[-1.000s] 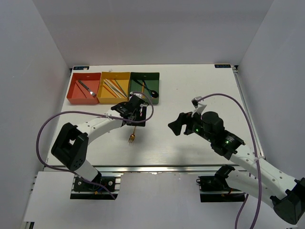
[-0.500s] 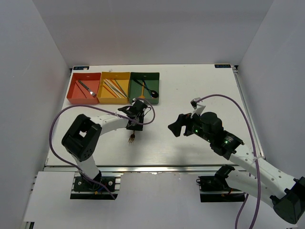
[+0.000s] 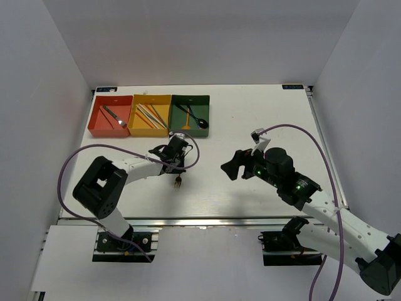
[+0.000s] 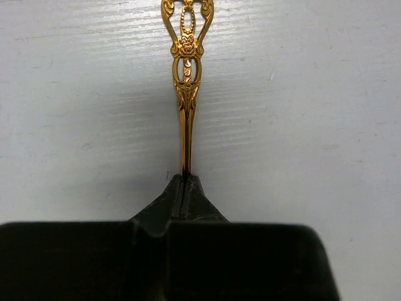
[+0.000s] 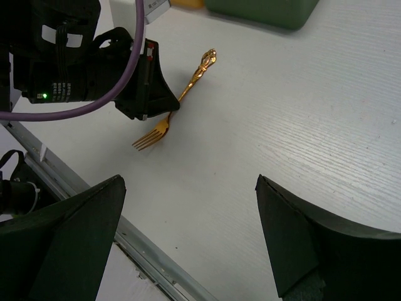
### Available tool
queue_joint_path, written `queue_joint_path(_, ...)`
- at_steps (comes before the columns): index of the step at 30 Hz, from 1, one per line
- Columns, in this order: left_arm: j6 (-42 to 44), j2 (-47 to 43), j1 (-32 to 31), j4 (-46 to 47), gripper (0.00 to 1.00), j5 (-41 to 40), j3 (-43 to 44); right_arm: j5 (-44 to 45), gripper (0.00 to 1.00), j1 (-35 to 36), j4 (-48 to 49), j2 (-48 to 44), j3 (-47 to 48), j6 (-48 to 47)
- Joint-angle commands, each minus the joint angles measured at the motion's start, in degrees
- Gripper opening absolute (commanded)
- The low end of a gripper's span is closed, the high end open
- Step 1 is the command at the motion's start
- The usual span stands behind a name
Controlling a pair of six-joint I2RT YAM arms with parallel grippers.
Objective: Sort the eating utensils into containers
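Near the left-middle of the table [image 3: 263,113], just in front of the trays [image 3: 150,133], the left gripper [image 4: 185,183] has its jaws pinched together on a gold fork [image 4: 187,94]. It grips the slim neck, so the ornate handle points toward the trays and the tines toward the near edge. Whether the fork touches the table is unclear. The red tray [image 3: 106,132] holds a silver piece [image 3: 113,116] and is likely the fork's destination. The right gripper [image 3: 230,167] hovers to the right, jaws wide apart, holding nothing.
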Motion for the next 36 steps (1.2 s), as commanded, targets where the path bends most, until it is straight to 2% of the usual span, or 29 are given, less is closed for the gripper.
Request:
queue_joint_path(1,-1.48,3.5,-0.12,-3.83,0.0,4.59,-3.99,-0.73,0.89,-0.27,1.47,-1.89,0.23,-0.47)
queue_joint_path(5,-2.71,-1.85,-0.12,-8.04,0.0,0.91,-1.36,-0.73,0.89,-0.35,1.12,-2.86,0.67,-1.26)
queue_joint_path(8,-5.17,-10.37,-0.12,-13.75,0.0,-6.99,3.12,-0.73,0.89,-0.35,1.03,-3.21,1.02,-1.7)
queue_joint_path(9,-6.74,-12.65,-0.12,-16.55,0.0,-12.06,4.43,-0.73,0.89,-0.27,1.03,-3.3,1.02,-1.79)
queue_joint_path(10,-7.45,-16.59,-0.03,-18.05,0.0,-14.29,5.84,-0.73,0.89,-0.27,1.03,-3.3,1.1,-1.88)
queue_joint_path(14,-9.13,-22.86,2.43,-22.28,0.0,-19.4,14.0,-0.38,0.89,-0.35,1.12,-2.95,1.46,-2.05)
queue_joint_path(17,-9.66,-23.75,10.23,-23.08,0.0,-20.12,17.01,-0.38,0.89,-0.35,1.56,-2.25,1.81,-2.32)
queue_joint_path(18,-9.22,-23.31,17.48,-21.25,0.0,-18.02,18.15,-0.38,0.89,-0.44,2.08,-2.07,1.98,-2.32)
queue_joint_path(19,-8.96,-22.53,21.29,-20.1,0.0,-13.65,18.68,-0.55,0.89,-0.36,2.26,-1.81,2.07,-2.49)
queue_joint_path(21,-8.78,-17.7,29.36,-18.26,0.0,-11.77,22.43,-0.64,0.89,-0.36,2.88,-0.76,2.51,-2.58)
queue_joint_path(23,-8.52,-13.14,32.92,-17.54,0.0,-11.49,26.4,-0.73,0.89,-0.35,2.97,0.03,2.86,-2.93)
queue_joint_path(25,-7.38,-5.06,36.52,-17.36,0.0,-11.5,34.21,-0.73,0.89,-0.44,3.05,0.3,3.04,-3.02)
queue_joint_path(26,-6.76,0.72,40.62,-18.24,0.0,-11.41,40.07,-0.73,0.89,-0.36,3.14,0.3,3.04,-3.19)
queue_joint_path(29,-4.66,7.08,43.12,-14.92,0.0,-9.92,45.39,-0.73,0.89,-0.44,4.19,0.22,2.6,-3.28)
queue_joint_path(30,-4.04,11.63,44.43,-14.56,0.0,-8.35,47.32,-0.73,0.89,-0.44,4.46,0.48,2.51,-3.2)
queue_joint_path(31,-4.38,14.11,45.05,-16.03,0.0,-8.42,52.73,-0.73,0.89,-0.44,4.55,0.65,2.51,-3.28)
queue_joint_path(33,-5.34,17.9,46.54,-17.89,0.0,-8.07,56.55,-0.73,0.89,-0.53,4.99,1.44,2.6,-3.46)
queue_joint_path(36,-5.96,23.51,48.21,-15.45,0.0,-6.32,61.38,-0.73,0.89,-0.53,4.9,2.76,3.21,-3.98)
